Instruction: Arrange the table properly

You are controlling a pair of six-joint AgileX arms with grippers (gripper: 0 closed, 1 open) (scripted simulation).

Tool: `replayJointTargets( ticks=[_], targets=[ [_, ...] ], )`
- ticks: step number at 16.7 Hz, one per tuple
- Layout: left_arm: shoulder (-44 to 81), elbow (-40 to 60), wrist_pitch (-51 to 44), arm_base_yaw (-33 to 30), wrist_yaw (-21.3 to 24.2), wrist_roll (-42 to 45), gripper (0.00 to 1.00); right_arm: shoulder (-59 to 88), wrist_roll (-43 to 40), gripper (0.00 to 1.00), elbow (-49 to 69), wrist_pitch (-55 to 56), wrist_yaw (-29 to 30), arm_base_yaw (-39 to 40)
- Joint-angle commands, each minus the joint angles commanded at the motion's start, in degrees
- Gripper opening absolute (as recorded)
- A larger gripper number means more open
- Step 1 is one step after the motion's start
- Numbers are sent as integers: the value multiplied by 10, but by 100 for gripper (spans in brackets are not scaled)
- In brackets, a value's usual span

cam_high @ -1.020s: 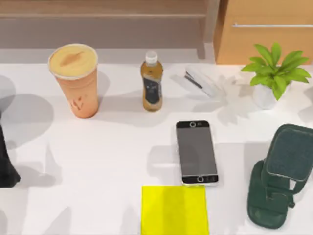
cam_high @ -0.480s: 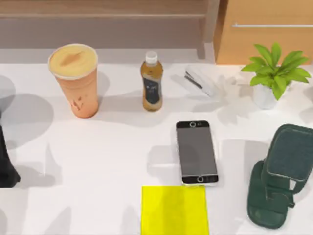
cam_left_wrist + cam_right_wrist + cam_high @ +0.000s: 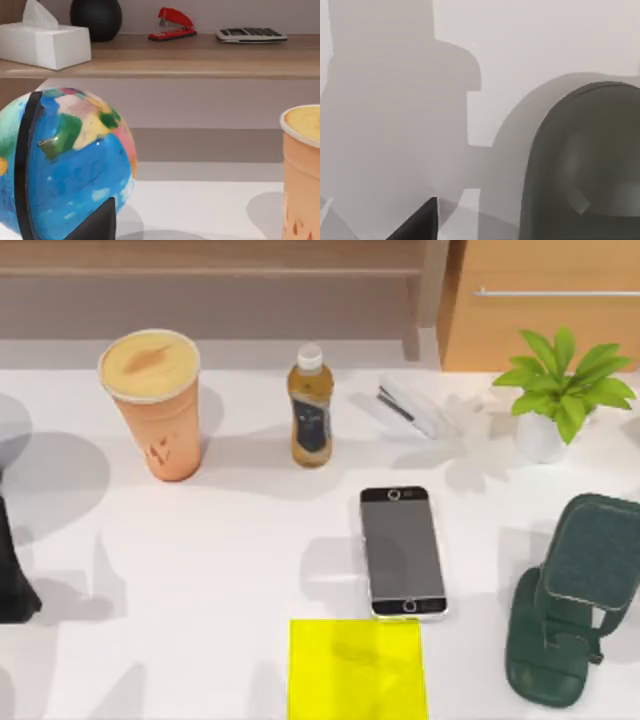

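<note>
While its finger state is untellable, the left tool (image 3: 12, 580) overhangs the table (image 3: 200, 560).

No text can be read. The dark label on the amber plastic bottle (image 3: 310, 408) is illegible. Red marks on the orange paper cup (image 3: 153, 400) cannot be made out.

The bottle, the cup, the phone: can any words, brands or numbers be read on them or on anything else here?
No text here can be read.
Bottle: dark label with pale marks, too blurred to read.
Cup: a faint darker mark on its side, not legible.
Phone: screen dark, no writing.
Calculator on the shelf: keys too small to read.
Globe: coloured patches, no legible names.
Tissue box: plain white.
</note>
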Motion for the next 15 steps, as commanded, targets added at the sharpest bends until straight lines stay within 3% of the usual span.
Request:
replayJointTargets(
  ticks=[4,15],
  targets=[
    [0,0,0,0,0,0,100,3,0,100,-4,6,0,0],
    [0,0,0,0,0,0,100,3,0,17,-4,6,0,0]
  ],
)
